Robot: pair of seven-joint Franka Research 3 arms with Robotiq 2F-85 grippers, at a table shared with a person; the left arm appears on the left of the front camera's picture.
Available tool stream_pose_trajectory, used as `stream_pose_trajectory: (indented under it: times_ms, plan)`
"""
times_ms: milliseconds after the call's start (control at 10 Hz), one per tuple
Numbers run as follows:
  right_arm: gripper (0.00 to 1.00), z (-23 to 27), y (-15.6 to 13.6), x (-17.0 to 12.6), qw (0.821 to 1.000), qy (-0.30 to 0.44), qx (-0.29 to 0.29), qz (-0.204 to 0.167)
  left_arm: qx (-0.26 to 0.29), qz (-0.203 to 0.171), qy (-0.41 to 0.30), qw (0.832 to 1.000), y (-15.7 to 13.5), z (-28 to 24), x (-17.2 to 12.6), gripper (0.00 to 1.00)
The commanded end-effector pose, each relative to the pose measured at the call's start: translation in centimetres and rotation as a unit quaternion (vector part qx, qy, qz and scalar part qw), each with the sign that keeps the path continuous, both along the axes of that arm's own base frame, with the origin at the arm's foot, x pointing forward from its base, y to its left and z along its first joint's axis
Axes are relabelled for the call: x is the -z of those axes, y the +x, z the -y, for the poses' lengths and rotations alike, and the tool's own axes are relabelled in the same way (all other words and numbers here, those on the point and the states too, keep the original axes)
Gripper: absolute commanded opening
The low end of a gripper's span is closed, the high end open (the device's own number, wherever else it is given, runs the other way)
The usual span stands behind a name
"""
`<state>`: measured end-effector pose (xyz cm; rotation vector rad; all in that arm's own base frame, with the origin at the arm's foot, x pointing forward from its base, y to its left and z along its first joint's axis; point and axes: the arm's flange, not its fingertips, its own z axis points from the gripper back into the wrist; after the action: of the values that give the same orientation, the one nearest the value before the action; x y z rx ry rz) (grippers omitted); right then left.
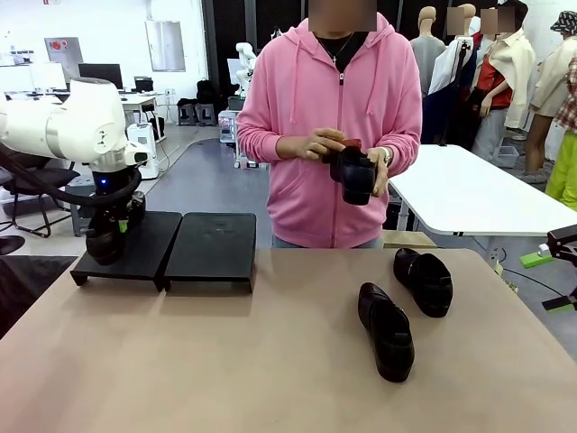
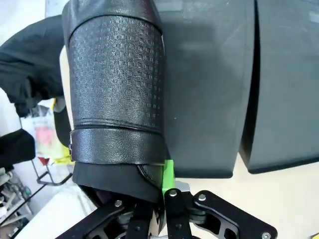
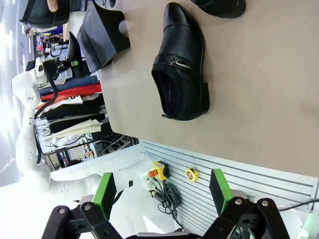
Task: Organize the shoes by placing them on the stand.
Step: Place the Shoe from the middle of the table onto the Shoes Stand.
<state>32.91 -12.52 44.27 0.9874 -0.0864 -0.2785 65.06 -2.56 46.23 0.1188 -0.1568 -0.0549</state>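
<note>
While shut tight on the heel rim of a shoe point(image 2: 117, 84), carries it toe-first, straight out beyond the left pincer point(image 2: 158, 186). Gripped at the heel, most likely, to leave the sole free for setting down flat. Holds it nearly level, sole down, over the outer panel of the stand point(image 1: 151, 236), directly beneath that pincer. Cannot tell whether toe and panel touch. Looks like the placing step for the first of the four, judging from where the other three lie. Calls next, on this reading, for letting go. Risks a roll onto the side if released off balance.

Stands spread wide and grips nothing at the right pincer point(image 3: 162, 190), parked beside the edge of the counter point(image 1: 270, 379), probably waiting its turn. Faces a second shoe point(image 1: 386, 329) resting on its sole, well apart from the open jaws, with a third point(image 1: 424, 281) near it, also upright on its sole. Suits a grasp from above at the heel rim, given the open tops. Leaves the fourth shoe point(image 1: 356, 176) in the person's hands point(image 1: 317, 142), far beyond both pincers, perhaps for a look or for handing across.
</note>
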Motion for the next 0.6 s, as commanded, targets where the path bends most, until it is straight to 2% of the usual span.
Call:
stream_pose_trajectory:
  times_ms: [0,100,200,300,400,500]
  plan:
    - [1.0,-0.16,0.19,-0.58,1.0,0.013,0.009,0.0,-0.005,0.004,0.023,1.0,-0.75,-0.35,0.54,0.0]
    - [1.0,-0.16,0.19,-0.58,1.0,0.013,0.009,0.0,-0.004,0.005,0.033,0.999,-0.69,-0.28,0.82,0.0]
    - [1.0,-0.16,0.19,-0.58,1.0,0.013,0.009,0.0,-0.006,0.021,0.035,0.999,-0.77,-0.17,0.87,0.0]
    - [1.0,-0.16,0.19,-0.58,1.0,0.013,0.009,0.0,-0.016,0.041,0.045,0.998,-0.9,-0.14,0.71,0.53]
    - [1.0,-0.16,0.19,-0.58,1.0,0.013,0.009,0.0,-0.02,0.058,0.047,0.997,-1.03,-0.08,0.67,1.0]
    - [1.0,-0.16,0.19,-0.58,1.0,0.013,0.009,0.0,-0.025,0.062,0.055,0.996,-1.12,-0.04,0.71,1.0]
